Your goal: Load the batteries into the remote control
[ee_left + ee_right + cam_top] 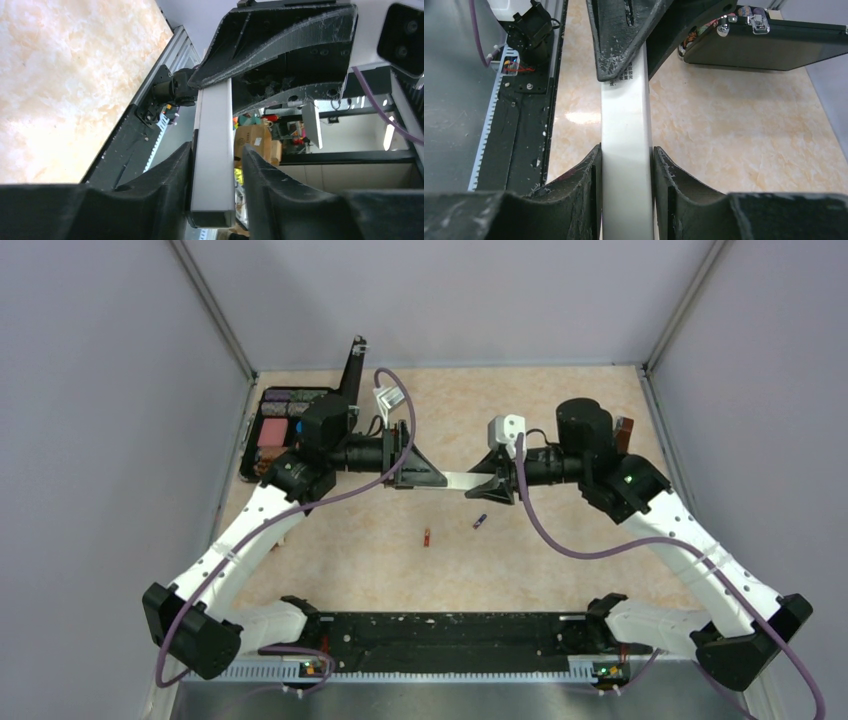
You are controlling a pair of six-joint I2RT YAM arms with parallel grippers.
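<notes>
1 firm pinch on the remote control, seemingly midair: right tool.

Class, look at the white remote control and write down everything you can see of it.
The remote control is a slim, white, smooth bar, plastic by its look. It hangs roughly level above the table, touched only by fingers: the left gripper is opening around one end, the right gripper is shut on the other. Small dark print shows near the left gripper's end. No open battery bay shows.
</notes>
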